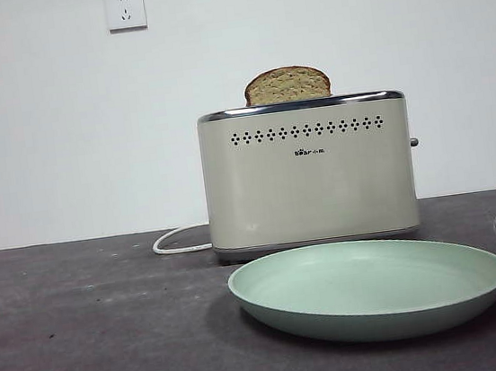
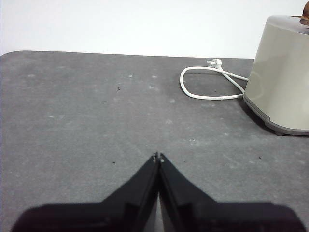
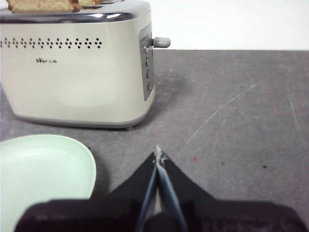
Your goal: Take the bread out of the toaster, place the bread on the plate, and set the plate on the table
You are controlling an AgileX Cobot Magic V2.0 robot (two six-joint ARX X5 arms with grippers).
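Note:
A slice of bread [image 1: 287,85] stands upright in the slot of the cream toaster [image 1: 309,178], its rounded top sticking out above the chrome rim. The mint-green plate [image 1: 369,288] lies on the dark table [image 1: 96,349] in front of the toaster, empty. My left gripper [image 2: 158,157] is shut and empty, low over bare table, with the toaster [image 2: 282,72] off to one side. My right gripper [image 3: 158,155] is shut and empty, near the toaster's lever end [image 3: 79,67], with the plate's edge [image 3: 43,169] beside it. Neither gripper shows in the front view.
The toaster's white cord [image 1: 181,241] loops on the table behind its left side and also shows in the left wrist view [image 2: 212,82]. Wall sockets [image 1: 125,9] sit high on the white back wall.

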